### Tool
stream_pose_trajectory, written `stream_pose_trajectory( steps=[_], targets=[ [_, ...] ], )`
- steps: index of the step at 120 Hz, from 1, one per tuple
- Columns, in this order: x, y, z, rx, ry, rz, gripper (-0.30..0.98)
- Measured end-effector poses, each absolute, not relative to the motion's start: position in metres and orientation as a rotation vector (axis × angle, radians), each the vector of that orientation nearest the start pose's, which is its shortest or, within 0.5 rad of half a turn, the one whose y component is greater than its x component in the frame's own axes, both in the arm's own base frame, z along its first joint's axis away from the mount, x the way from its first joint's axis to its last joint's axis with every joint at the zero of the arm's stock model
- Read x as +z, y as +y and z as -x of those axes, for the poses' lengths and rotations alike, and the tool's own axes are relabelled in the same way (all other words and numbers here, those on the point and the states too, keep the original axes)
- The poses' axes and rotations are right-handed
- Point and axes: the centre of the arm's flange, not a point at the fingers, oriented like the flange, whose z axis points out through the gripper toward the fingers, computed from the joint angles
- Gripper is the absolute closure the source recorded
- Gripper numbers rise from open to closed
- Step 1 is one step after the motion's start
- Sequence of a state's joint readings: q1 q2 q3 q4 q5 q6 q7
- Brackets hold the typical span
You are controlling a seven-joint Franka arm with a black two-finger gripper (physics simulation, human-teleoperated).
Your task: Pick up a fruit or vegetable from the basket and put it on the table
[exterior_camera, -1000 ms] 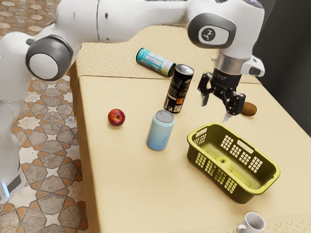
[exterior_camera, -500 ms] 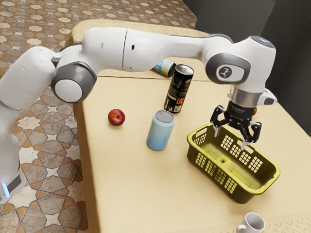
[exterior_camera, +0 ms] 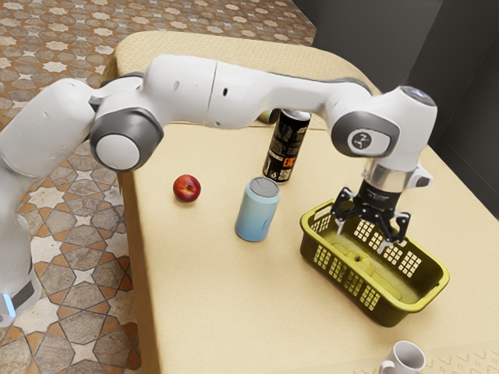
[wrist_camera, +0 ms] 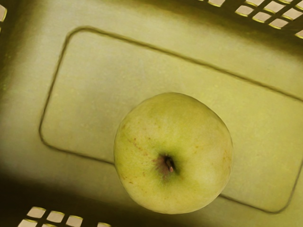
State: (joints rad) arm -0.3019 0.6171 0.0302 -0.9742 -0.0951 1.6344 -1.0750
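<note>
My gripper (exterior_camera: 363, 235) hangs over the basket, its two fingers spread wide with nothing between them and pointing down. Below it, a yellow-green apple (exterior_camera: 359, 262) rests on the floor of the olive-green basket (exterior_camera: 427, 302). In the wrist view the apple (wrist_camera: 173, 152) is seen from above, stem up, on the basket's bare floor (wrist_camera: 94, 94), with parts of the slotted walls around it.
A light blue can (exterior_camera: 257, 210) stands on the table beside the basket, with a tall black can (exterior_camera: 286, 148) behind it. A red apple (exterior_camera: 187, 188) lies toward the exterior view's left. A white mug (exterior_camera: 405, 360) is at the near edge.
My arm has swung over the basket and come down closer to the yellow-green apple, the fingers staying apart. The things on the table have stayed where they were.
</note>
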Motion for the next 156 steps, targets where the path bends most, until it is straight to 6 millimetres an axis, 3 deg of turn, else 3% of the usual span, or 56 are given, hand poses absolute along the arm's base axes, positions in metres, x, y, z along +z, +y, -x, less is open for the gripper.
stream_pose_trajectory(
  steps=[84,156],
  targets=[
    [0.464,-0.201,-0.71,0.035,-1.253,2.977,0.0],
    [0.444,-0.205,-0.715,0.035,-1.226,3.004,0.0]
  ],
)
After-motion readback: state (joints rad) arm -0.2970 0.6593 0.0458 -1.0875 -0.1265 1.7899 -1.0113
